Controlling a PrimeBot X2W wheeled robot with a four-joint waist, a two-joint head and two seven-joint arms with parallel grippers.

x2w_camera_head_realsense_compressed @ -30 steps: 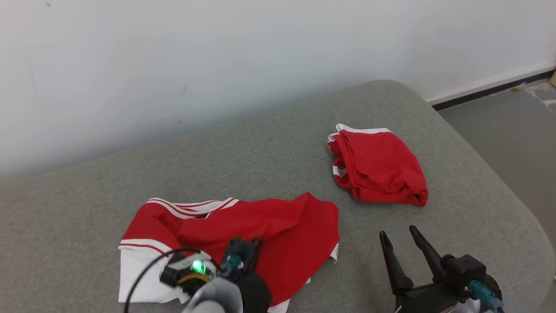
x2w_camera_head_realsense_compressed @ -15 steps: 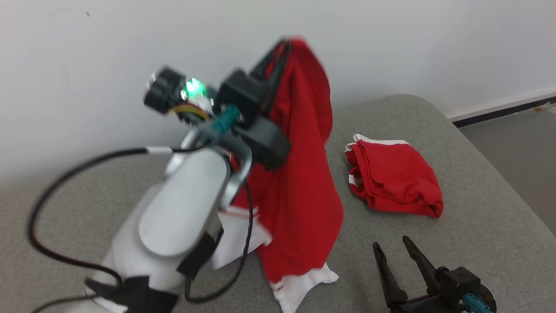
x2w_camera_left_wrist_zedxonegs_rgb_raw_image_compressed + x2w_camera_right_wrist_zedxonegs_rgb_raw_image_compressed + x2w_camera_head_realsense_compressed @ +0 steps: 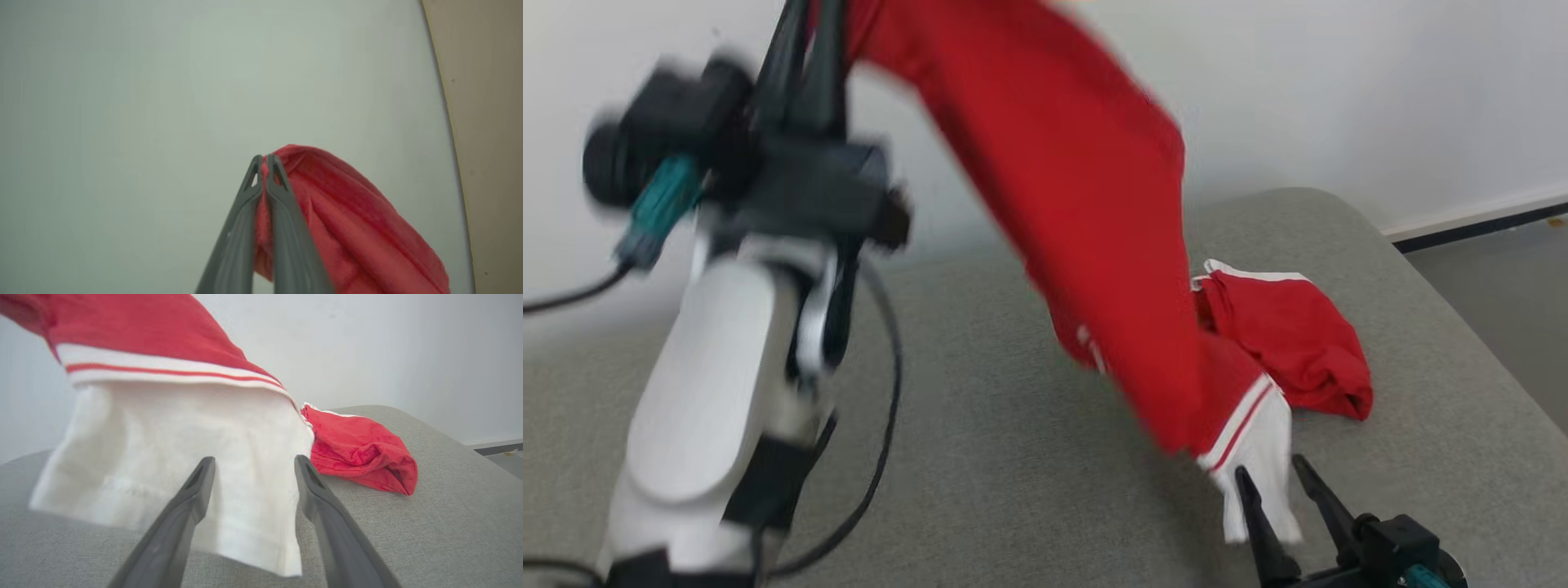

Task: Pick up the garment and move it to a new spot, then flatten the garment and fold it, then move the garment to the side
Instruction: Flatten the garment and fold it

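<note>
left gripper (image 3: 264, 159) was clamped together on a top edge of the red garment (image 3: 1086, 204), high above and left of the folded red piece (image 3: 1290, 335). garment hung in the air, blurred, slanting down toward the folded piece and covering its left edge. its white sleeve end (image 3: 171, 457) was just in front of the folded piece, over the grey cushion (image 3: 980, 490). right gripper (image 3: 1270, 467) had jaws apart, gripping nothing, in front of the folded piece, tips by the sleeve end; contact unclear.

Shirt (image 3: 1086, 229) hangs across the right gripper (image 3: 1269, 465)
Folded pile (image 3: 1298, 343) just behind; open couch (image 3: 980, 457) between shirt and left arm (image 3: 711, 392).
</note>
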